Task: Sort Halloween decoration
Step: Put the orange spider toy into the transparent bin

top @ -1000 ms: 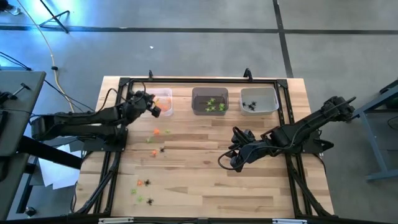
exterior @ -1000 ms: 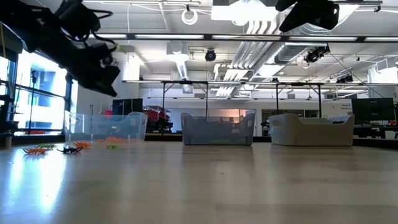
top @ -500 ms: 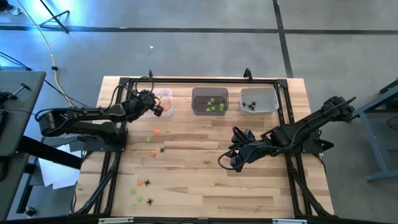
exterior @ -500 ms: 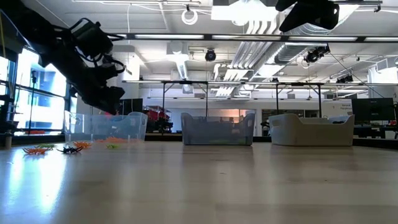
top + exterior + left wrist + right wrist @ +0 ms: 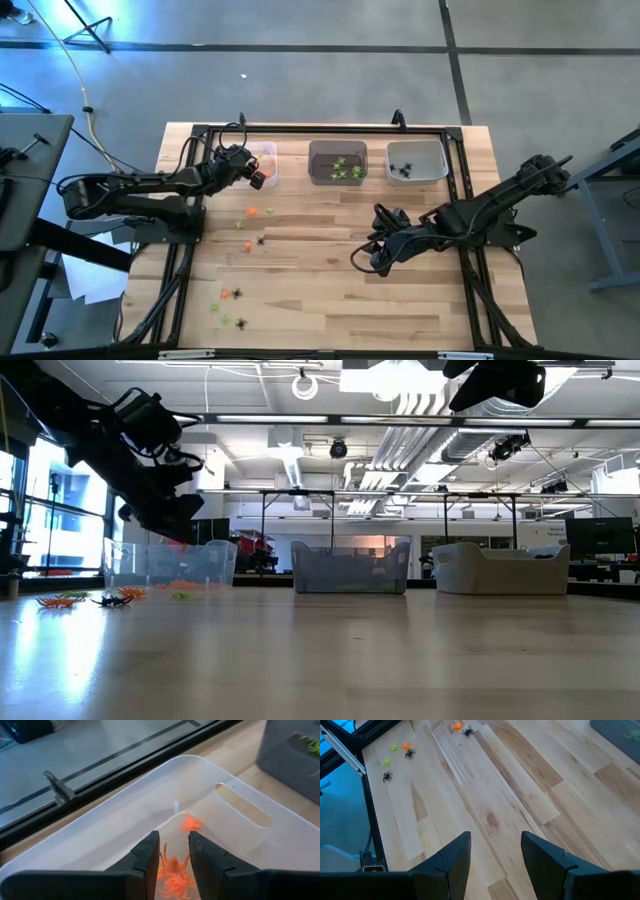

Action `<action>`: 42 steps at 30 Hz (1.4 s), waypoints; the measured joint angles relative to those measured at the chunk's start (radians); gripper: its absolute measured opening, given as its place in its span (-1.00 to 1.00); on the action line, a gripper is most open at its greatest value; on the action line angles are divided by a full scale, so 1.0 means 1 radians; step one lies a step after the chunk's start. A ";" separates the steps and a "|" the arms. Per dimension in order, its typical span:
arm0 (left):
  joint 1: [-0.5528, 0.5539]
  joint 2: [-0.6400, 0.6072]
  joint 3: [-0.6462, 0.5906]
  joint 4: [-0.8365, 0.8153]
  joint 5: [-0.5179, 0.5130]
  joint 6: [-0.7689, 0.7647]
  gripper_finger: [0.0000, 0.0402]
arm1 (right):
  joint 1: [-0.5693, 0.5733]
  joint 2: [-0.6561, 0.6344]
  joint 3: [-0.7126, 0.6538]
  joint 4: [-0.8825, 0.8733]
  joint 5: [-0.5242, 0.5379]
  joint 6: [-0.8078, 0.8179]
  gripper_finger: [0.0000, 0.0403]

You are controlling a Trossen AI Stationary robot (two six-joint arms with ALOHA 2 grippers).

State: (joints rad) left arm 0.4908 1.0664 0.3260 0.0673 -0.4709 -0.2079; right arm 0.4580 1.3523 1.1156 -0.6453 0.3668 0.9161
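Observation:
My left gripper [image 5: 174,854] hovers open over the clear left bin [image 5: 266,154], its fingers pointing down into it with nothing between them. Orange trinkets [image 5: 172,876] lie on the bin's floor, and one more orange trinket [image 5: 190,822] shows nearer the far wall. Loose orange, green and black spider trinkets [image 5: 251,214] lie on the table's left half, with another group [image 5: 231,296] near the front edge. My right gripper [image 5: 495,854] waits open above the bare wood right of centre.
The grey middle bin [image 5: 337,175] holds green trinkets, and the pale right bin [image 5: 417,172] holds black spiders. All three bins stand in a row along the far edge. A black frame [image 5: 330,128] rims the table. Open wood lies between the arms.
My left gripper has sunk and swung a little to the right, coming down over the left bin and tipping further downward. It is still moving slowly and opening.

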 joint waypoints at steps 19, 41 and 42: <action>0.000 0.000 0.000 -0.036 0.105 -0.051 -0.51 | 0.000 0.000 0.000 0.000 0.000 0.000 -0.15; 0.000 0.039 0.000 -0.075 0.104 -0.026 -0.17 | 0.000 0.000 0.000 0.000 0.000 0.000 -0.15; 0.000 0.046 0.000 -0.071 0.104 -0.026 -0.15 | 0.000 0.000 0.000 0.000 0.000 0.000 -0.15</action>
State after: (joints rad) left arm 0.4908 1.1125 0.3264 -0.0036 -0.3674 -0.2340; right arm 0.4579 1.3521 1.1156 -0.6453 0.3668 0.9161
